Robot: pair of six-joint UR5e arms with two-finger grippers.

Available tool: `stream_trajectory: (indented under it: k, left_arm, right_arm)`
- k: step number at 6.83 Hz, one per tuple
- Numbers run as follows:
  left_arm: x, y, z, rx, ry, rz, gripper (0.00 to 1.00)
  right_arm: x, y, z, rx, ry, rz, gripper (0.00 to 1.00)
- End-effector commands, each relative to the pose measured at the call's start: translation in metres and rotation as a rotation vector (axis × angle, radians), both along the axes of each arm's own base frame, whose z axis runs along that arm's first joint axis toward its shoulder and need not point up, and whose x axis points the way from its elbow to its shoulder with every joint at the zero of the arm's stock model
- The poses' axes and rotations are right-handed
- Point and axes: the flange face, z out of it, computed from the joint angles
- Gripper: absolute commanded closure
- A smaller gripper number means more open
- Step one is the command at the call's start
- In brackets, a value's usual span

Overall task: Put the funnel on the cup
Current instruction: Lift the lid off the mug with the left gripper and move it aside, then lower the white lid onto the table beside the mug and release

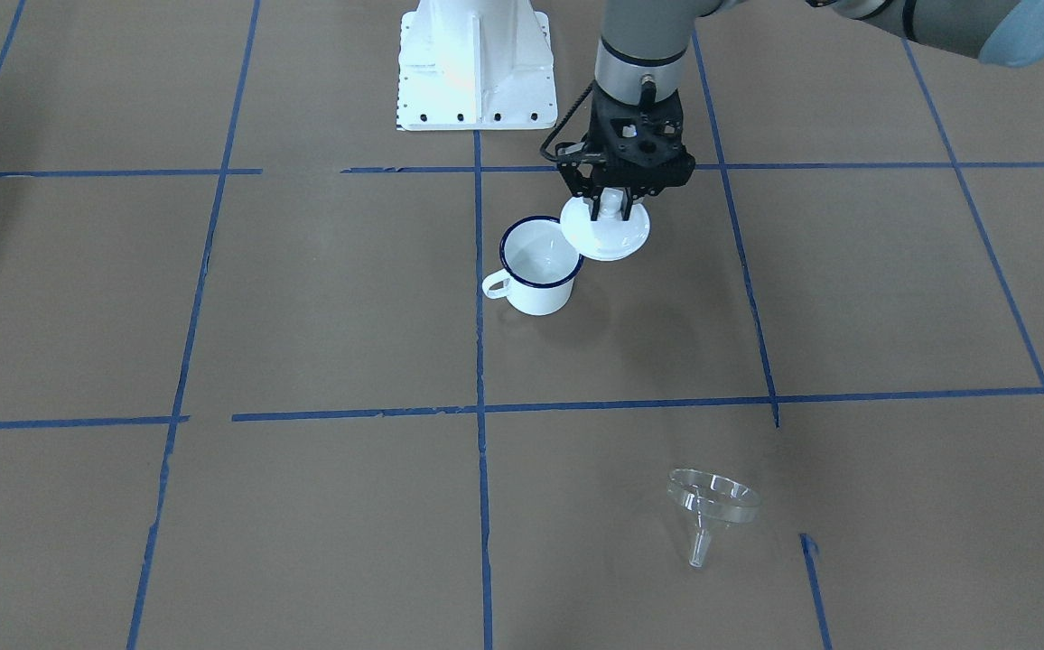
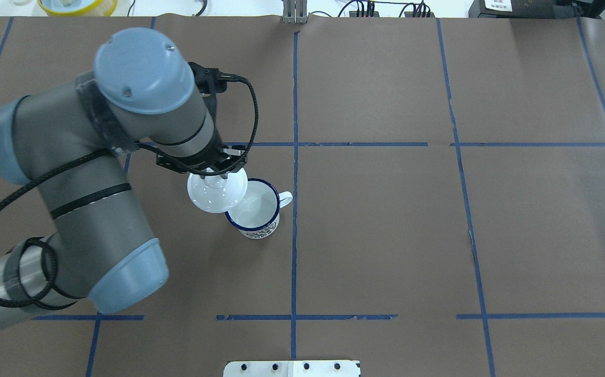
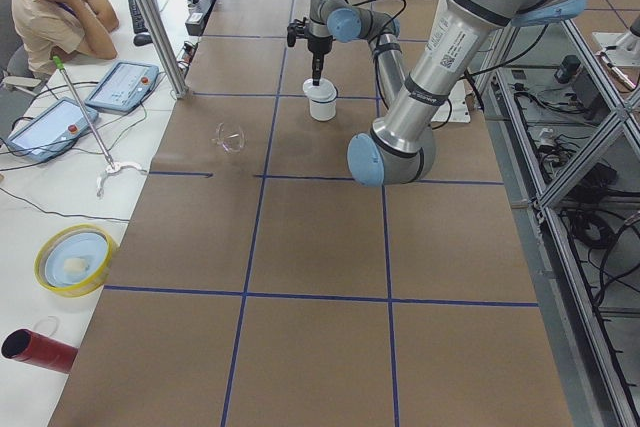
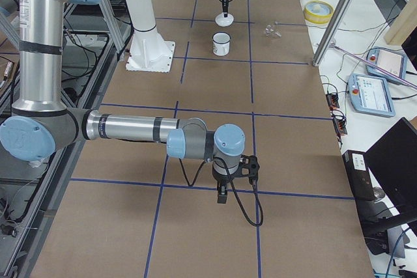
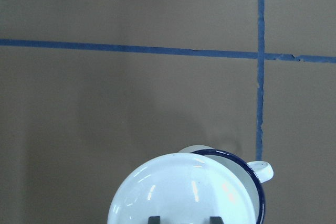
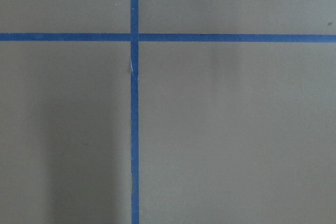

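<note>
The left jaws are closed on the knob of the round white lid (image 1: 617, 242), held in the air just beside the small white enamel mug with a dark blue rim (image 1: 537, 271). From above, the lid's edge overlaps the mug's rim. The mug stands upright on the brown paper-covered worktop (image 1: 305, 316), its mouth uncovered and its loop handle toward the robot's right. The right jaws show only in the side view from the robot's right, low over the worktop and well apart from the mug; we cannot tell whether they are parted. The small clear plastic funnel (image 1: 712, 499) lies tipped on its side toward the operators' edge, well apart from the mug. We judge the step in hand to be clearing the lid away. The next move calls for setting the lid down clear of the mug and releasing it. The funnel is then taken by its cone rim and brought spout-down over the mouth.
</note>
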Motion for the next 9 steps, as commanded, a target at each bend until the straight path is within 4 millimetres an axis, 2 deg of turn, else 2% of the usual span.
stream_trajectory:
  k: [1,2,3,6,9]
  left_arm:
    - [-0.016,0.003,0.067,0.057,0.008,0.033,1.00]
    - [0.005,-0.006,0.088,0.038,-0.013,0.042,1.00]
    - [0.019,-0.014,0.101,0.026,-0.026,0.045,1.00]
    - [0.049,-0.031,0.143,0.020,-0.033,0.053,1.00]
    - [0.052,-0.033,0.150,0.016,-0.042,0.057,1.00]
  right_arm:
    - [0.000,0.000,0.000,0.000,0.000,0.000,0.00]
    - [0.000,0.000,0.000,0.000,0.000,0.000,0.00]
    - [0.000,0.000,0.000,0.000,0.000,0.000,0.00]
    - [0.000,0.000,0.000,0.000,0.000,0.000,0.00]
    - [0.000,0.000,0.000,0.000,0.000,0.000,0.00]
